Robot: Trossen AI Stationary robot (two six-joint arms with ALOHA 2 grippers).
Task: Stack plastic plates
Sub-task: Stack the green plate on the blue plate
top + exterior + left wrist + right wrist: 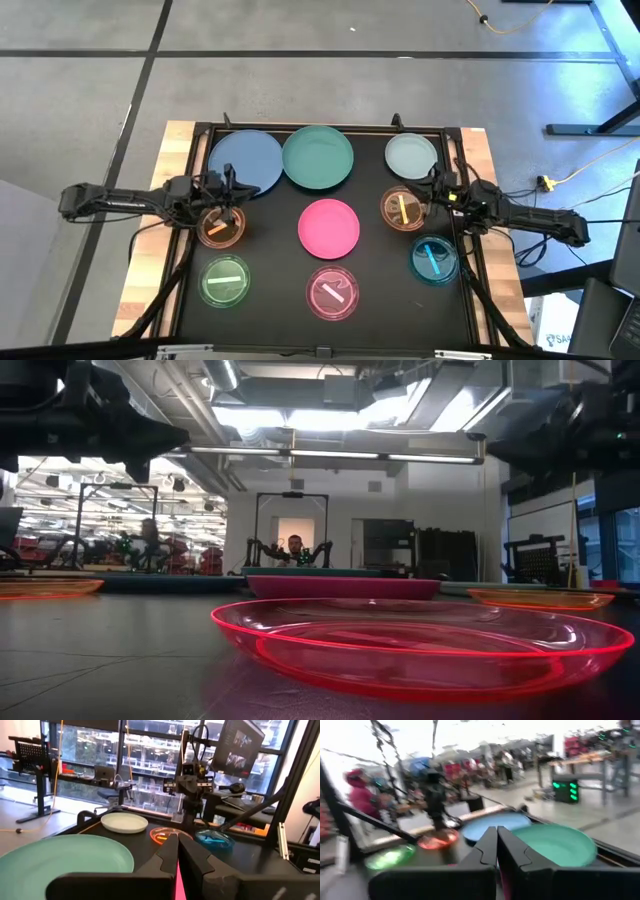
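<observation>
Nine round plates lie flat and apart on the black table top. Along the far side are the opaque blue plate point(245, 163), the teal plate point(318, 157) and the small pale mint plate point(411, 155). The opaque pink plate point(329, 227) lies in the middle. The translucent plates are orange point(221, 226), brown point(403, 208), blue point(434, 260), green point(226, 281) and pink point(332, 292). My left gripper point(228, 198) is shut over the orange plate's far rim. My right gripper point(437, 187) is shut between the mint and brown plates. Both are raised, pointing toward the table's middle.
A raised black frame point(460, 135) borders the mat, with wooden table edges point(175, 140) outside it. Bare mat point(275, 260) shows between the plates. In the low view the translucent pink plate point(420, 645) fills the near ground. People and equipment show in the room beyond.
</observation>
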